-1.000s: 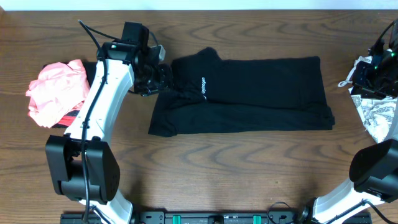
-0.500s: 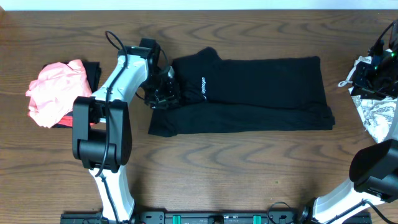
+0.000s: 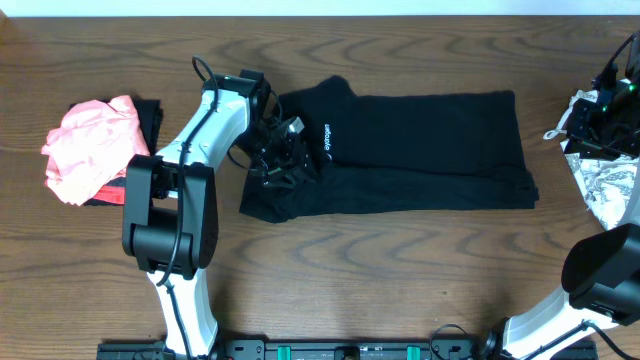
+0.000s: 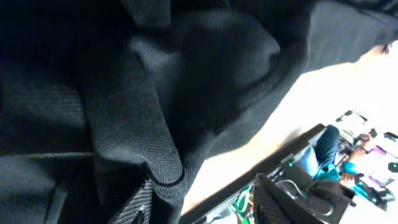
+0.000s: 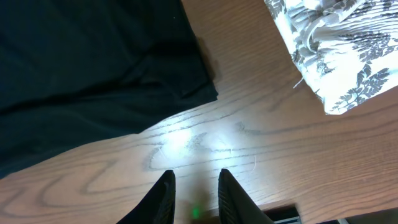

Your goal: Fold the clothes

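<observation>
Spanning the whole overhead view is a dark wooden table (image 3: 400, 280), on the middle of which a black garment (image 3: 420, 150) is laid out flat as a long band running left to right. The white left arm (image 3: 195, 130) is stretched from the near edge up to the garment's left end. A crumpled coral-pink garment (image 3: 85, 145) is seen near the table's left edge, well apart from the black one. A white leaf-patterned garment (image 3: 605, 190) is bunched at the right edge. The left gripper (image 3: 283, 160) is held a little above the table at the black garment's left end. In the left wrist view its jaws are seen partly apart, with black cloth bunched against one finger; whether cloth is pinched cannot be told. The right gripper (image 5: 194, 193) is held over bare wood between the black and leaf-patterned garments, its jaws narrowly parted and nothing between them. A small white logo (image 3: 327, 141) is printed near the black garment's left end.
</observation>
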Motion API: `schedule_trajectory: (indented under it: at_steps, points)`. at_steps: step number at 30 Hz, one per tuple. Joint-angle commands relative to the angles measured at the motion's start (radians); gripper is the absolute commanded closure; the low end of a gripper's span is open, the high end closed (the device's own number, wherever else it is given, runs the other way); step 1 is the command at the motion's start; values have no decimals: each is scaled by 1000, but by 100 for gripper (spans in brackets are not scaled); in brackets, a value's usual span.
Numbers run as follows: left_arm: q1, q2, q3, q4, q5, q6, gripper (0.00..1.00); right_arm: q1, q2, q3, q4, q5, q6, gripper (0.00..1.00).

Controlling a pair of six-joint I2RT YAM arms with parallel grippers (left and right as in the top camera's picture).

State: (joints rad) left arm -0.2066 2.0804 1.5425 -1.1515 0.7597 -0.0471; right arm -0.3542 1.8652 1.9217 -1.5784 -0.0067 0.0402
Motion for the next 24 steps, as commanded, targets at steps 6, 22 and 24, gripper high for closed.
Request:
schedule_trajectory:
  at_steps: [6, 22, 24]
  points:
    - [-2, -4, 0, 57, -103, 35, 48, -9, -10, -3, -8, 3, -12, 80]
    - [-3, -4, -1, 121, -285, -20, 48, -9, -10, -3, -7, 3, -12, 80]
    - [-5, -3, -1, 121, -281, -37, 48, -9, -10, -3, -6, 3, -12, 81]
